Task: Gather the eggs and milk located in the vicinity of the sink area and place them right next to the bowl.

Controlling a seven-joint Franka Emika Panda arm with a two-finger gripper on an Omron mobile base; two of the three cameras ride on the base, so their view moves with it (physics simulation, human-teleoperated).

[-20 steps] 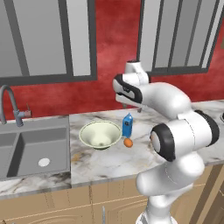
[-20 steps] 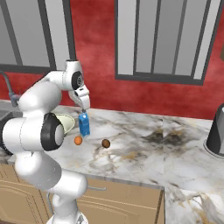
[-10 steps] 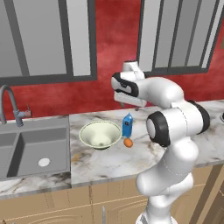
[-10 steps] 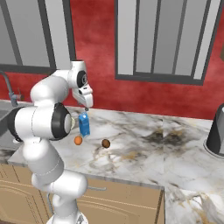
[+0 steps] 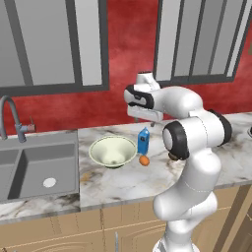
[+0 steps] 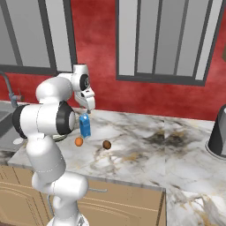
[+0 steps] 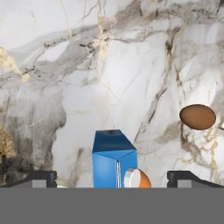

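- Gripper (image 7: 112,178): fingers spread wide, holding nothing, hanging above the milk.
- Milk (image 5: 143,141): blue carton, upright on the marble counter (image 6: 145,150), just beside the bowl on the side away from the sink.
- Orange egg (image 5: 144,160): on the counter at the milk's foot, touching or nearly so; near the bowl.
- Brown egg (image 6: 107,144): past the milk from the bowl, apart from the carton.
- Bowl (image 5: 112,151): cream-green, between sink and milk.
- Sink (image 5: 37,165): grey basin with faucet (image 5: 11,117), beyond the bowl from the milk.
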